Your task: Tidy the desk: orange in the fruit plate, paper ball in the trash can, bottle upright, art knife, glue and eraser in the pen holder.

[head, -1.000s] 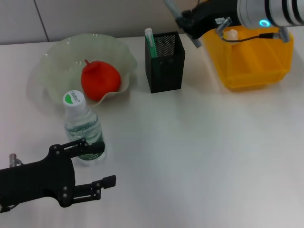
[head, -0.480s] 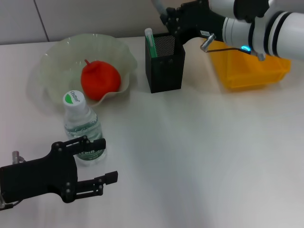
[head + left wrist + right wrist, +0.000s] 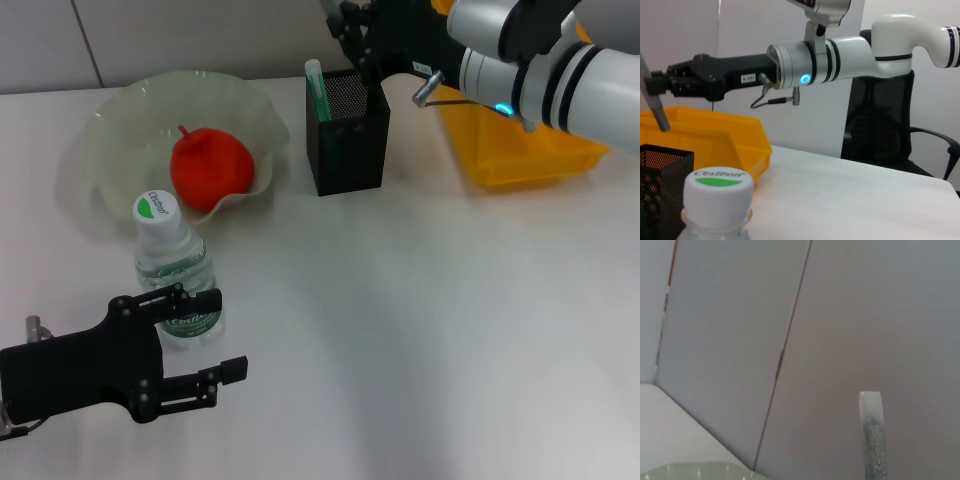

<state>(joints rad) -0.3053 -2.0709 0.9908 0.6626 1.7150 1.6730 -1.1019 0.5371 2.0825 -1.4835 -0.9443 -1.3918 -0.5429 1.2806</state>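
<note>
Head view: the right gripper (image 3: 350, 22) sits at the top centre of the frame, just above the black mesh pen holder (image 3: 347, 130). It is clamped on a thin grey item (image 3: 331, 12) that pokes out of the upper edge; what that item is cannot be told. A green-and-white stick (image 3: 317, 88) already stands in the holder's left corner. Left of the holder, the orange (image 3: 210, 168) lies in the pale fruit plate (image 3: 110, 125). Below the plate the bottle (image 3: 172, 270) stands upright. The left gripper (image 3: 205, 340) is at the lower left, just beside the bottle, its fingers spread and holding nothing. A yellow bin (image 3: 530, 140) sits at the upper right, behind the right arm.

Left wrist view: the bottle's cap (image 3: 718, 187) fills the lower left, with the holder (image 3: 662, 187) behind it. The right gripper (image 3: 652, 85) at the left edge pinches the grey item (image 3: 655, 102) above the holder; the bin (image 3: 710, 137) lies beyond.

Right wrist view: mostly wall, with a clear-tipped stick (image 3: 871, 437) upright at lower right and the plate's rim (image 3: 700, 471) along the bottom.
</note>
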